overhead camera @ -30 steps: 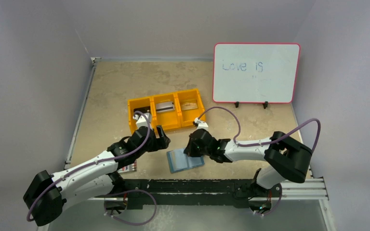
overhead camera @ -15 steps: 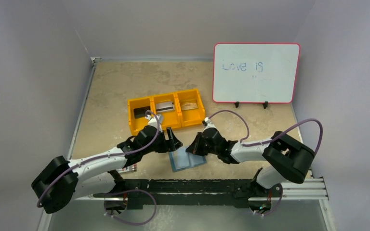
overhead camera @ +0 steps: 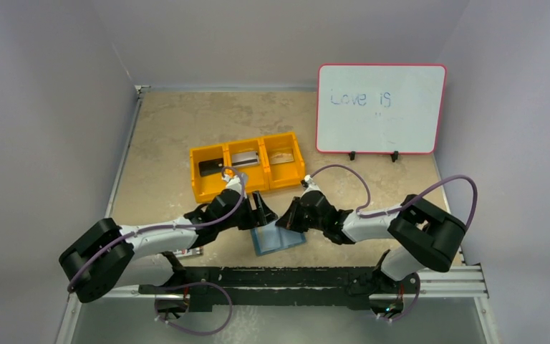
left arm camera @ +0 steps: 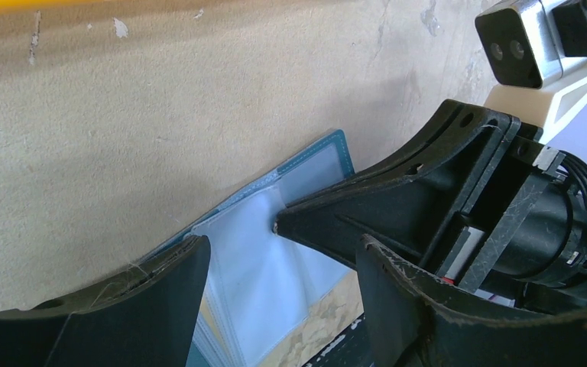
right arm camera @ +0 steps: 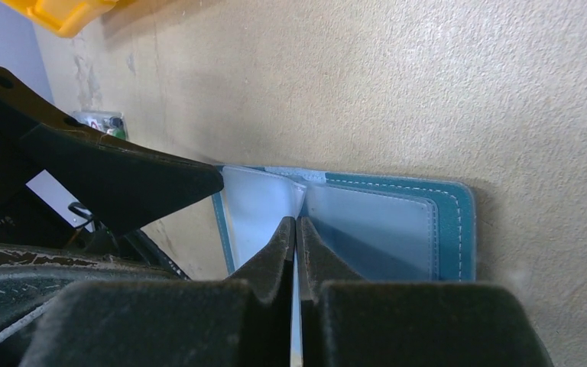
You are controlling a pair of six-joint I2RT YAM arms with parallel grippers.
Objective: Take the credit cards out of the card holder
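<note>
On the table [overhead camera: 186, 122], on the near side of the orange bin [overhead camera: 247, 188] and apart from it, the card holder [overhead camera: 277, 239] lies open with its pale inside facing up, between the two arms.

The right gripper [right arm camera: 296, 222] has its jaws pinched together on what appears to be a thin clear leaf at the holder's fold. The left gripper [left arm camera: 279, 252] has its jaws apart, grasps nothing, and straddles the holder's left page. Three credit cards [overhead camera: 244, 159], black, silver and tan, lie one to a compartment in the bin.

Judgement: the step in hand is checking the pockets for a remaining card. The right gripper should hold the leaf up and steady. The left should take any card by its exposed edge only and draw it along the pocket's line, so the holder does not drag.

Not established: whether any card remains inside. The left wrist view shows a pale yellow strip beneath the sleeves, which could be a card edge or the table seen through plastic. The pocket openings are hidden by both sets of fingers.
</note>
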